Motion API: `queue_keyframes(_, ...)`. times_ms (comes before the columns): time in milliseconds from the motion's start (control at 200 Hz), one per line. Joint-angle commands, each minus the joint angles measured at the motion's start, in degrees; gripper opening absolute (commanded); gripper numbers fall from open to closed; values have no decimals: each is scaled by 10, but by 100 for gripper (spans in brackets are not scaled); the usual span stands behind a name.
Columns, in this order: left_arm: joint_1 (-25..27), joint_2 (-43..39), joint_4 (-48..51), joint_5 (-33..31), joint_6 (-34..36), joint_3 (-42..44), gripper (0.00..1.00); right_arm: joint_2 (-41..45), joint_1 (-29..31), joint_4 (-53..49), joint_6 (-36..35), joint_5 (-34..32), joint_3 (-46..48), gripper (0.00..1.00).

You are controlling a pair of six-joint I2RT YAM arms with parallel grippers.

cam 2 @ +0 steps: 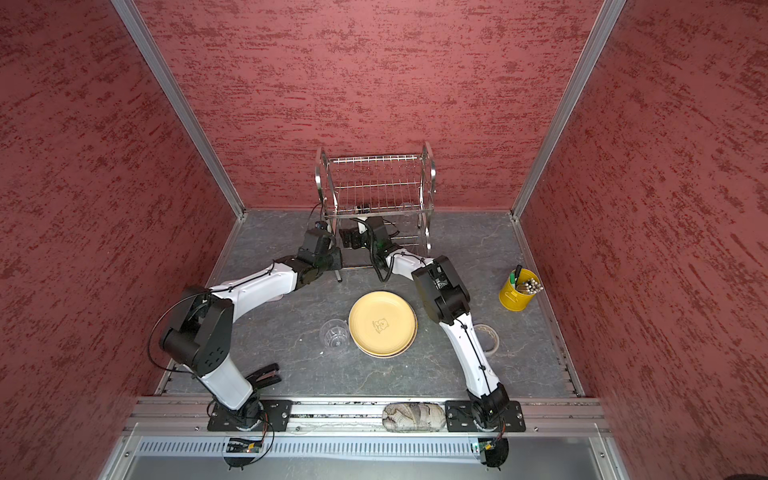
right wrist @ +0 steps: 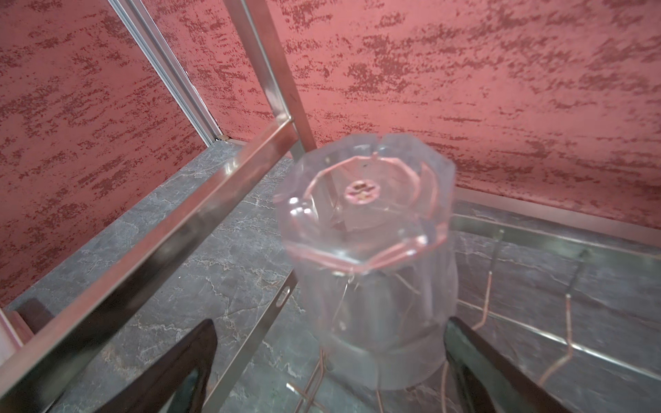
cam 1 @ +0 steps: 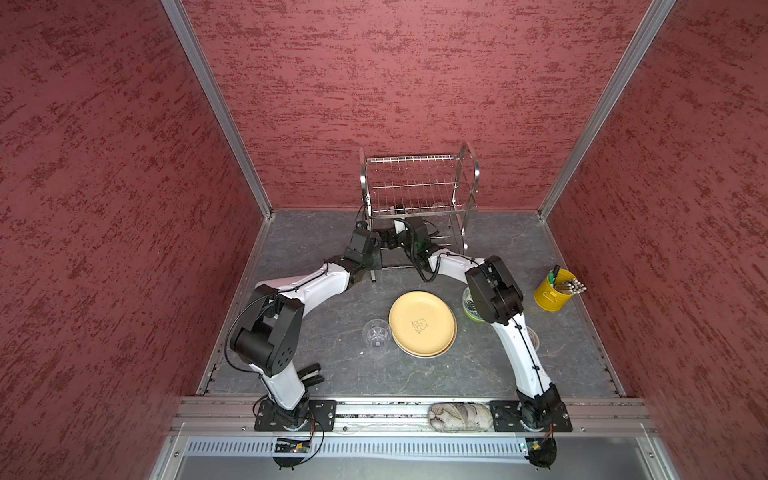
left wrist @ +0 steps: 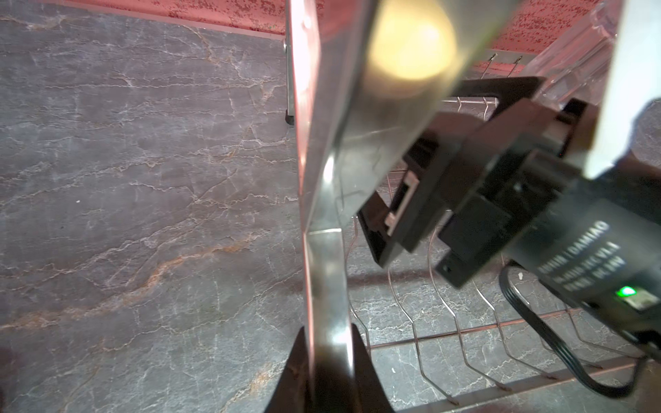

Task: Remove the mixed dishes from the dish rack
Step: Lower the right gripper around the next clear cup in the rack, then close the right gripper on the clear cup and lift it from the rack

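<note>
The steel wire dish rack [cam 1: 419,187] [cam 2: 374,187] stands at the back of the table. My left gripper [left wrist: 331,357] [cam 1: 368,224] is shut on its flat steel side upright [left wrist: 322,178], one black finger [left wrist: 293,379] on each side of the bar. A clear tumbler [right wrist: 365,250] stands upside down on the lower tier's wires. My right gripper [right wrist: 331,321] is open just short of it, and the tumbler is nearer one finger [right wrist: 483,368]. A tan-yellow bear plate [cam 1: 422,323] [cam 2: 382,324] lies on the table, stacked on another plate, with a second clear tumbler [cam 1: 376,332] [cam 2: 334,334] beside it.
A yellow bucket of utensils [cam 1: 555,291] [cam 2: 519,291] stands at the right. A green-leaf bowl [cam 1: 468,301] shows partly behind the right arm's elbow. A round rim [cam 2: 490,336] lies by the right forearm. A patterned pouch [cam 1: 459,417] rests on the front rail.
</note>
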State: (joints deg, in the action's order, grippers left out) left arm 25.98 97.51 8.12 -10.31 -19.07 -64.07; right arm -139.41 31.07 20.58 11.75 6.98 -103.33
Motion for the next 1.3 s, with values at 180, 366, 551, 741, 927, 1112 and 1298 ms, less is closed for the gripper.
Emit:
queue_keyframes(180, 7, -28, 5, 16, -33, -1, 0, -46, -5, -28, 51, 21, -82, 99)
queue_keyframes(366, 9, -33, 10, 19, -33, 0, 0, -70, -6, -57, 71, 8, -125, 99)
queue_keyframes(551, 14, -37, 9, 25, -32, 0, 0, -91, -6, -100, 81, -29, -175, 99)
queue_keyframes(741, 19, -40, 13, 27, -33, 6, 0, -104, -6, -135, 95, -76, -205, 99)
queue_keyframes(927, 20, -49, 12, 27, -35, 22, 0, -104, -6, -141, 88, -103, -210, 97)
queue_keyframes(1112, 19, -55, 14, 25, -37, 35, 0, -110, -6, -152, 69, -109, -229, 88)
queue_keyframes(1298, 19, -55, 15, 25, -40, 37, 0, -115, -7, -169, 63, -124, -241, 82)
